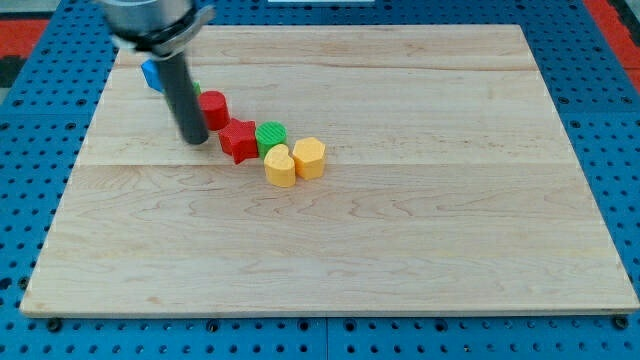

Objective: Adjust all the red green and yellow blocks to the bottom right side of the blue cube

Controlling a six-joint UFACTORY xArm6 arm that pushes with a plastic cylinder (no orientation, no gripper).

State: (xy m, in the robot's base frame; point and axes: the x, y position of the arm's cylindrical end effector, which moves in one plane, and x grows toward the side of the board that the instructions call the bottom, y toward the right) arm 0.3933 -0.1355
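Observation:
The blue cube (pixel 152 73) sits near the top left of the wooden board, partly hidden behind my rod. My tip (pixel 195 139) rests on the board just left of the red cylinder (pixel 214 108) and the red star-shaped block (pixel 238 139). A sliver of a green block (pixel 196 90) shows behind the rod. A green cylinder (pixel 271 136) lies right of the red star. Two yellow blocks sit below it: a heart-like one (pixel 280 166) and a hexagonal one (pixel 309 157), touching each other. The blocks form a diagonal line running down-right from the blue cube.
The light wooden board (pixel 400 220) lies on a blue perforated table (pixel 620 150). The arm's grey body (pixel 150 20) hangs over the board's top left corner.

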